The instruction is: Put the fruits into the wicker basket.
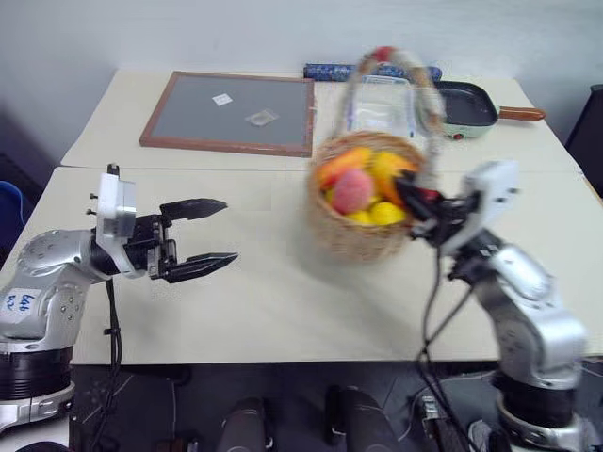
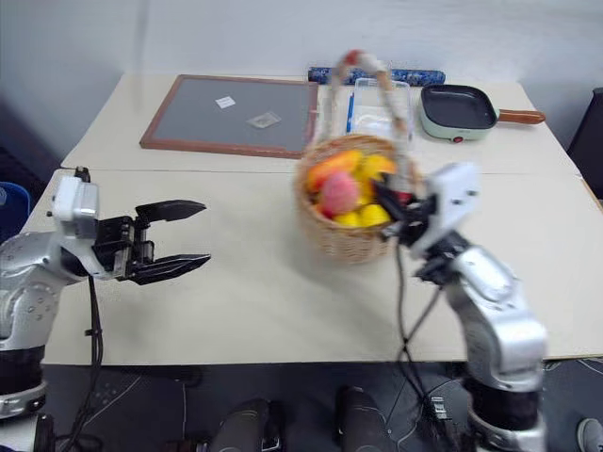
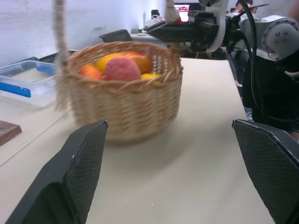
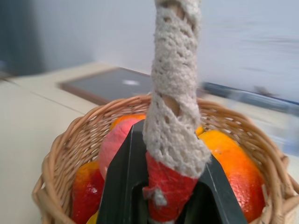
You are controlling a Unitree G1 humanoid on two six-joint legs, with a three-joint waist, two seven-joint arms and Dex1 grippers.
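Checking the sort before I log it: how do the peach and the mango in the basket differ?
The peach is round and matte pink-red; the mango is elongated, orange shading to red and yellow. In the left wrist view the peach sits in front, with the mango lying behind it. Both rest inside the wicker basket, whose handle the right gripper is clamped on.

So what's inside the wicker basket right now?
The wicker basket holds a pink peach, an orange-red mango, another orange fruit and small yellow fruits. Anything beneath them is covered.
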